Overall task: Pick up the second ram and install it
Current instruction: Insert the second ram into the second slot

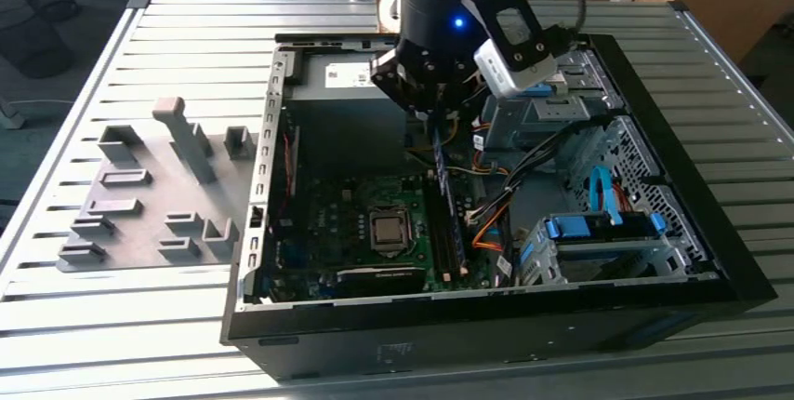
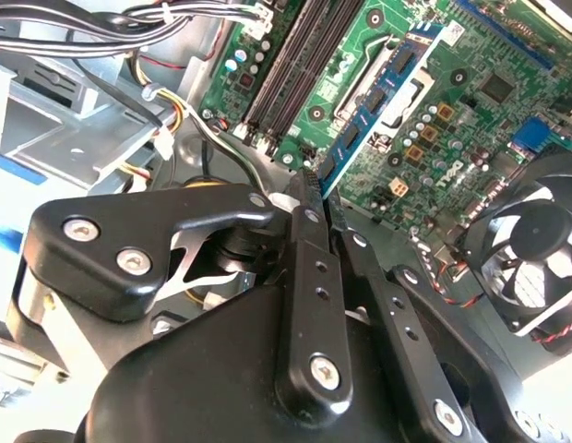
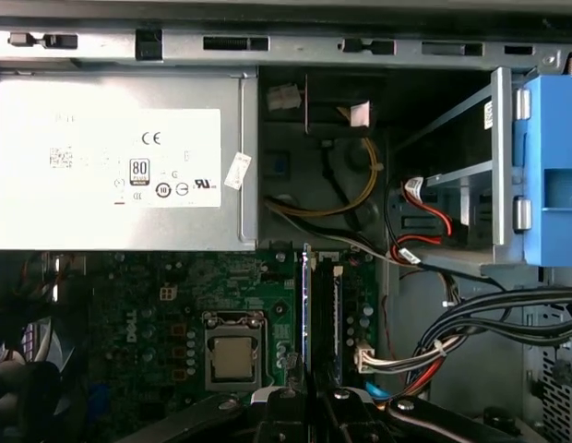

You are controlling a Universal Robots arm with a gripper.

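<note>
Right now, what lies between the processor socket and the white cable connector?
In the first wrist view: the second ram, held by the gripper, and a neighbouring memory slot.

Hand pinched closed, pointing downward

The second ram stands on edge over the motherboard. One end is clamped between the fingers of the gripper. It runs parallel to, and just beside, a dark memory module on the board. Whether its lower edge meets a slot cannot be determined. The processor socket lies near the ram on its other side. The power supply, bearing a white label, adjoins the board's far edge. A blue drive bracket and a cable bundle occupy the bay beyond the module.
</note>
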